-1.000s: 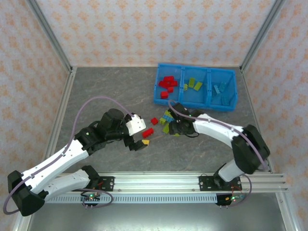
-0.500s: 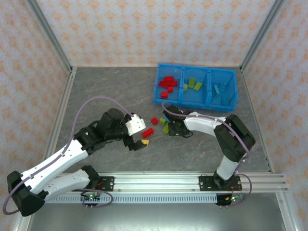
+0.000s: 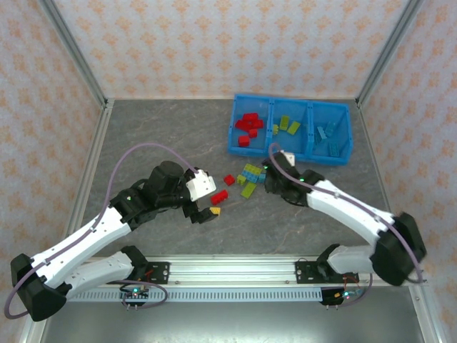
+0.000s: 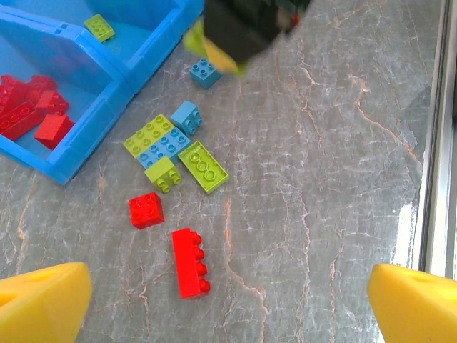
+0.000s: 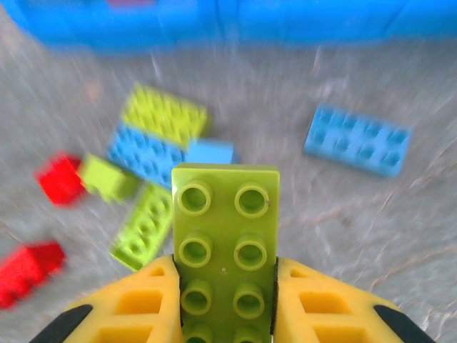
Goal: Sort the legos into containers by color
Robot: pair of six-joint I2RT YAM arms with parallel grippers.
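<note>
right gripper (image 5: 225,286) pinches a yellow-green brick (image 5: 226,229) above the loose legos (image 3: 250,171). left gripper (image 4: 228,300), fingers spread wide, sits at their 8 o'clock. the blue bin (image 3: 253,150) lies at their 1 o'clock.

No legible txt, labels, brand marks, nos. or signs in any view. Stud tops of yellow-green studded plastic brick (image 5: 225,214): any embossing too blurred to read. Walls of bright blue rectangular plastic bin (image 3: 325,158): nothing readable.
</note>
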